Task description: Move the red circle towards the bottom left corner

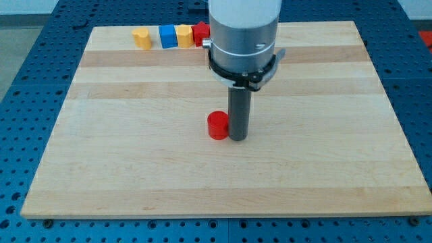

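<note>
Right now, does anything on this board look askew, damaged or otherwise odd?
Nothing stands out. My tip sits against the red circle's right side; four blocks sit in a row at the board's top edge, the rightmost partly hidden behind the arm.

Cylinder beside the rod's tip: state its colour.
Red, touching my tip on the view's left; camera view.

Pale wooden board of glued lengthwise planks (135, 169) fills most of the view, grain running left to right, some strips slightly darker than others. It sits on a blue metal perforated bench top with a regular grid of small holes (27, 50), visible on all four sides of the board. Small dark feet or fasteners show under the board's bottom edge. Pale grey surface (101, 10) at the view's top left and top right corners, beyond the bench. Lighting even, soft shadows only.
</note>
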Controlling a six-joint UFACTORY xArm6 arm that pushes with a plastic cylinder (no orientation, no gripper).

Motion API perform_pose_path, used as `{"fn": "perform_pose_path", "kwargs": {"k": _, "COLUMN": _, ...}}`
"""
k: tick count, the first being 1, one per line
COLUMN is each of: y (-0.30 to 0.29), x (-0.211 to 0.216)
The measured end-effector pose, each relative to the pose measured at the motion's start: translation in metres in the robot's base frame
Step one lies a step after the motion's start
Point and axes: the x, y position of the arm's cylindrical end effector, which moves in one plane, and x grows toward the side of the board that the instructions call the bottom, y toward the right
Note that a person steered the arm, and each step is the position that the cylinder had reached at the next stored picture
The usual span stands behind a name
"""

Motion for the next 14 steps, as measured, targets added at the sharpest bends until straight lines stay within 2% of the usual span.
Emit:
{"fn": "perform_pose_path", "kwargs": {"k": 3, "y": -0.01, "x": -0.046}}
{"fn": "perform_pose_path", "kwargs": {"k": 4, "y": -0.038, "x": -0.038}}
{"fn": "perform_pose_path", "kwargs": {"k": 6, "y": -0.089, "x": 0.025}}
{"fn": "perform_pose_path", "kwargs": {"k": 8, "y": -0.088, "x": 0.022}}
{"fn": "perform_pose_path", "kwargs": {"k": 10, "y": -0.095, "x": 0.048}}
{"fn": "perform_pose_path", "kwargs": {"k": 12, "y": -0.172, "x": 0.077}}
{"fn": "perform_pose_path", "kwargs": {"k": 14, "y": -0.216, "x": 0.081}}
